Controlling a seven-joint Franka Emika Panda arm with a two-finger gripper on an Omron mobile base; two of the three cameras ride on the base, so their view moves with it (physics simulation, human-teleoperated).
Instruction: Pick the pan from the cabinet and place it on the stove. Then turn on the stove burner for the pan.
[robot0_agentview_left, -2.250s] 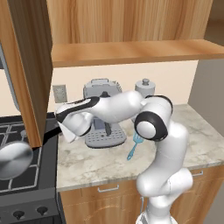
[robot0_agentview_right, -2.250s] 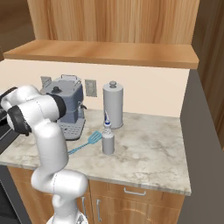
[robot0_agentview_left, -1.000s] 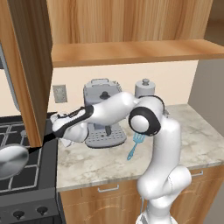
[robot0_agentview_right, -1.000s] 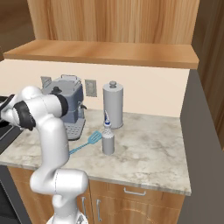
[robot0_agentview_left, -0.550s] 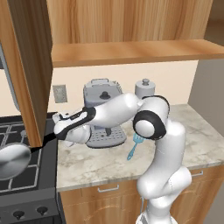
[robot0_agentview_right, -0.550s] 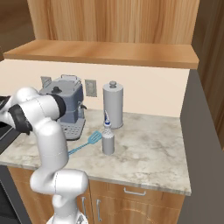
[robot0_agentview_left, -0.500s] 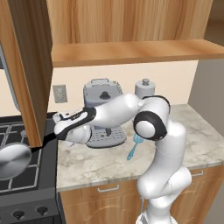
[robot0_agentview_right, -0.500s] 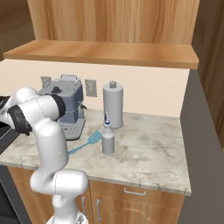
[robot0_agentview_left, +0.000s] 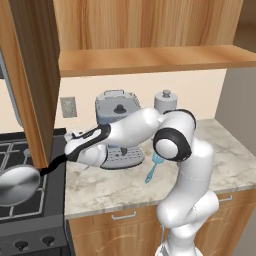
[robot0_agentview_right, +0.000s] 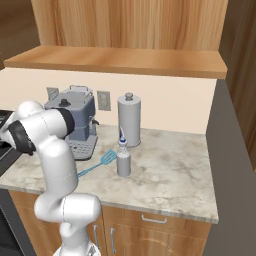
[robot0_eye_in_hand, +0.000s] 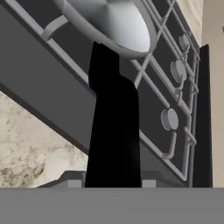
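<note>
The pan (robot0_agentview_left: 17, 185) is seen held tilted over the grates of the stove (robot0_agentview_left: 35, 212), at the left of the coffee machine (robot0_agentview_left: 117, 127), with its long black handle (robot0_agentview_left: 52, 167) pointed toward the tabletop (robot0_agentview_left: 105, 187). In the hand view the handle (robot0_eye_in_hand: 113, 140) is seen running up from between the fingers (robot0_eye_in_hand: 111, 183) to the shiny bowl of the pan (robot0_eye_in_hand: 116, 24), above the stove (robot0_eye_in_hand: 175, 100) with its 3 round burner caps. The handle is gripped by the fingers (robot0_agentview_left: 64, 159), which are partly closed around it, at the edge where the stove meets the tabletop. The open door of the cabinet (robot0_agentview_left: 35, 75) is hanging above the stove, left of the coffee machine. A blue spatula (robot0_agentview_left: 152, 167) is laid on the tabletop just right of the coffee machine, and a grey canister (robot0_agentview_left: 166, 102) is standing behind it. In the right base view a small bottle (robot0_agentview_right: 123, 160) is seen on the tabletop (robot0_agentview_right: 165, 175) beside the spatula (robot0_agentview_right: 97, 165), right of the coffee machine (robot0_agentview_right: 75, 125).
</note>
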